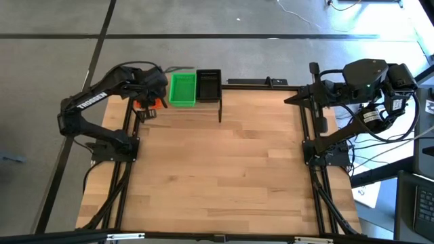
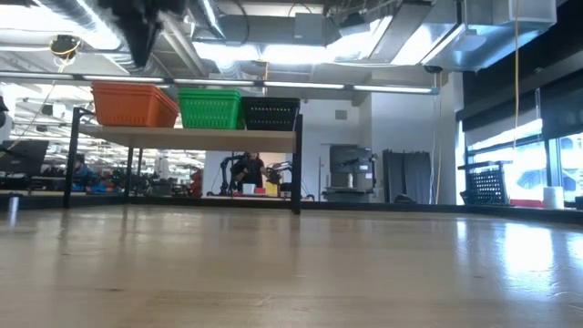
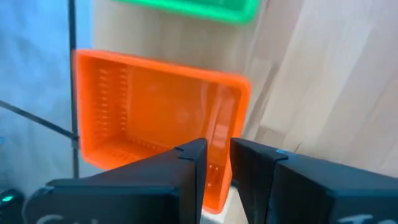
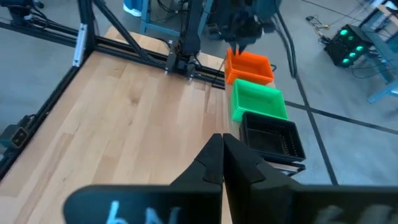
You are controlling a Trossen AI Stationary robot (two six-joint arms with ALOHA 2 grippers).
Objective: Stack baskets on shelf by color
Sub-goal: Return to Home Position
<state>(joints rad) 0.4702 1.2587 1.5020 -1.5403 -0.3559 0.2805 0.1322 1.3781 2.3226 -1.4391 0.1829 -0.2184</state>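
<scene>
Three baskets stand in a row on the shelf board (image 2: 182, 135): orange (image 2: 135, 105), green (image 2: 209, 108) and black (image 2: 270, 112). From above they show at the table's far left corner: orange (image 1: 154, 104), green (image 1: 182, 89), black (image 1: 208, 85). My left gripper (image 3: 217, 152) hovers just above the orange basket (image 3: 155, 112), pointing down, its fingers a narrow gap apart over the basket's wall. In the low view it (image 2: 141, 50) hangs clear of the basket's rim. My right gripper (image 4: 222, 152) waits shut at the table's far right edge (image 1: 298, 99).
Thin black uprights (image 1: 220, 112) carry the shelf above the tabletop. Black frame rails (image 1: 308, 135) run along the table's left and right sides. The wide wooden tabletop (image 1: 224, 169) lies between the arms. Cables and equipment sit beyond the right edge.
</scene>
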